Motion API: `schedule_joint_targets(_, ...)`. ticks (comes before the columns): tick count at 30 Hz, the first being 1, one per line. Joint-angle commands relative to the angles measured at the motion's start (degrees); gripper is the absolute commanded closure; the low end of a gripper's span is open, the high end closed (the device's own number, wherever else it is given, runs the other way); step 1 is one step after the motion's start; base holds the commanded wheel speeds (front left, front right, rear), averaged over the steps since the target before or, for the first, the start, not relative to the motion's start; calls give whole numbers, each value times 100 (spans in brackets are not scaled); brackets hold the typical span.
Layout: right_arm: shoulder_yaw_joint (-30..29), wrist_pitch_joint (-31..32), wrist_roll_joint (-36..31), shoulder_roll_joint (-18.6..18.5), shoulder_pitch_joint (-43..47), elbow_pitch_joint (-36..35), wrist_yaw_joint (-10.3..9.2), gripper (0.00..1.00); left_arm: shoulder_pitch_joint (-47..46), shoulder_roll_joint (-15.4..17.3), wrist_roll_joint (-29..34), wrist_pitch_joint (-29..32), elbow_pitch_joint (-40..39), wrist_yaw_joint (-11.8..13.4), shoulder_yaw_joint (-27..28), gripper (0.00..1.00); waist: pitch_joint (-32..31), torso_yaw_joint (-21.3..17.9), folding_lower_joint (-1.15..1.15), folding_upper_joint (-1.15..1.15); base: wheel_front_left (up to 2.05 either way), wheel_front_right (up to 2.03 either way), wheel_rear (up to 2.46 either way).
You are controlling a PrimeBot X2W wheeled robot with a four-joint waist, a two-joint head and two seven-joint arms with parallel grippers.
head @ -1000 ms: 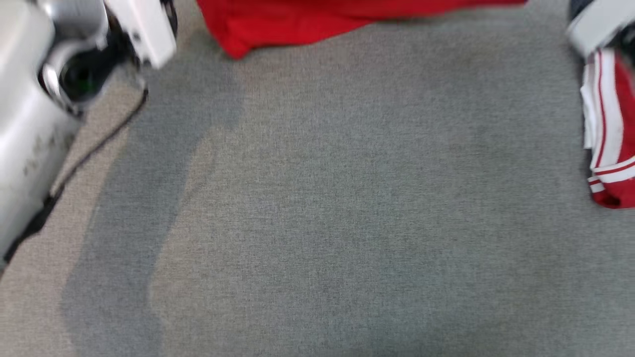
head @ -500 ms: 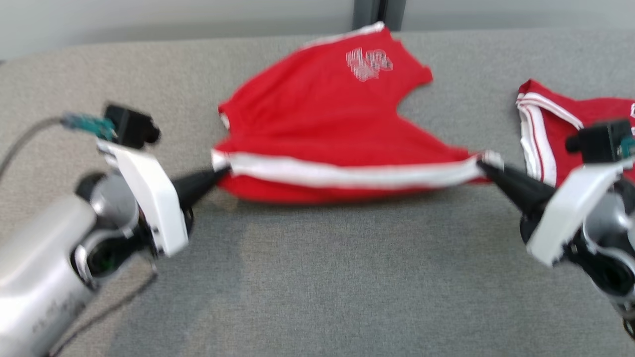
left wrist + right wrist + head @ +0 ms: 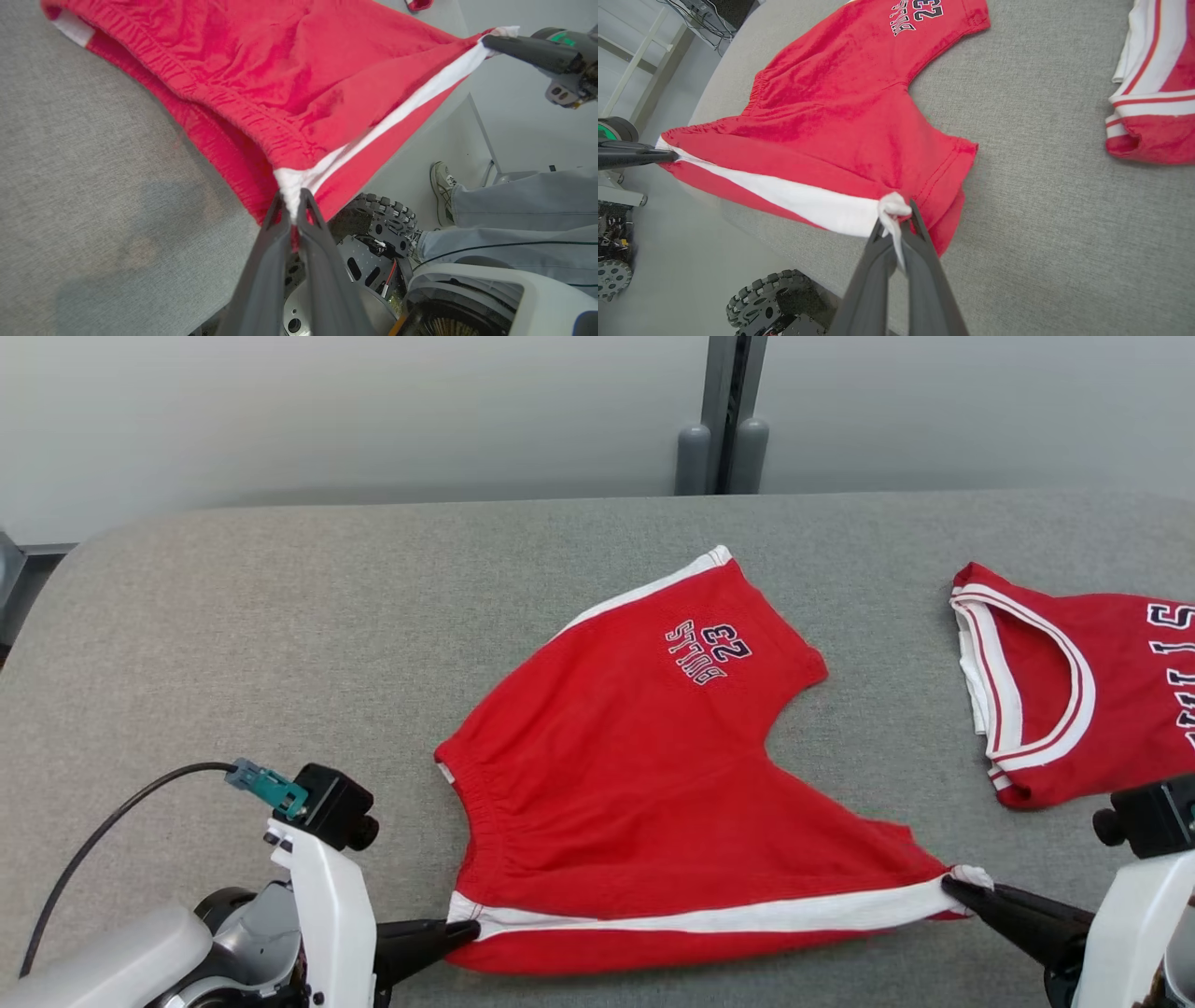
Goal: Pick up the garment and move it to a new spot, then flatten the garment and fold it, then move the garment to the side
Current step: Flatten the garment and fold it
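left hand (image 3: 474,926): clamped on shorts (image 3: 635,784) | right hand (image 3: 948,882): clamped on shorts | left wrist view: person's shoe (image 3: 444,179)

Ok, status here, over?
Left end effector, right end effector: both shut on shorts, opposite ends of white stripe. Stripe taut along near edge of table. Jersey apart, right side.

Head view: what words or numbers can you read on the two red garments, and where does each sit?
"23": on the red shorts, near a leg hem, upside down in this view.
"BULLS": right beside the number, on the same shorts.
"S" and parts of more letters: on the red jersey, cut off by the picture's edge, so the whole word cannot be read.
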Motion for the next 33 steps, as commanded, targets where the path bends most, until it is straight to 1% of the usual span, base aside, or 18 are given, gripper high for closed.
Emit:
schedule_joint_targets(1, -181, 129, -82, 99, 117, -169, 4, 100, 54, 49, -46, -23, -87, 62, 56, 100, -2, 21, 0, 0, 0, 0, 0)
schedule_joint_targets(5, -606, 535, -317, 385, 239, -503, 4, 100, -35, 40, -116, 36, -177, 161, 108, 100, 60, 100, 0, 0, 0, 0, 0)
schedule_joint_targets(8, -926, 862, -450, 602, 24, -602, 4, 100, -240, -70, -295, 245, -121, 205, 167, 100, 199, 209, 0, 0, 0, 0, 0)
schedule_joint_targets(11, -1178, 1214, -550, 798, -324, -609, 4, 100, -491, -168, -625, 613, -5, 142, 255, 100, 412, 324, 0, 0, 0, 0, 0)
schedule_joint_targets(15, -1462, 1679, -669, 967, -1039, -451, 4, 100, -951, -295, -1043, 1193, 153, 53, 404, 100, 814, 464, 0, 0, 0, 0, 0)
schedule_joint_targets(16, -1500, 1791, -679, 1001, -1250, -400, 4, 100, -1083, -317, -1127, 1303, 235, 50, 463, 100, 909, 498, 0, 0, 0, 0, 0)
schedule_joint_targets(17, -1500, 1791, -679, 1001, -1250, -400, 4, 100, -1083, -317, -1127, 1303, 235, 50, 463, 100, 909, 498, 0, 0, 0, 0, 0)
schedule_joint_targets(22, -1694, 2284, -791, 1140, -2336, -46, 4, 100, -1694, -518, -1430, 1679, 561, 35, 754, 100, 1472, 647, 0, 0, 0, 0, 0)
schedule_joint_targets(25, -1728, 2512, -919, 1196, -3157, 347, 4, 100, -2080, -620, -1691, 1978, 759, 58, 932, 100, 1828, 756, 0, 0, 0, 0, 0)
schedule_joint_targets(26, -1728, 2512, -919, 1196, -3157, 347, 4, 100, -2080, -620, -1691, 1978, 759, 58, 932, 100, 1828, 756, 0, 0, 0, 0, 0)
schedule_joint_targets(27, -1679, 2552, -1004, 1216, -3490, 569, 4, 100, -2219, -683, -1815, 2073, 865, 68, 1017, 100, 1963, 806, 0, 0, 0, 0, 0)
schedule_joint_targets(31, -1561, 2494, -1122, 1271, -4079, 976, 5, 100, -2479, -855, -2019, 2174, 1047, 60, 1185, 100, 2184, 910, 0, 0, 0, 0, 0)
schedule_joint_targets(33, -1465, 2445, -1184, 1240, -4324, 1178, 4, 100, -2593, -936, -2057, 2217, 1104, 70, 1231, 100, 2273, 958, 0, 0, 0, 0, 0)
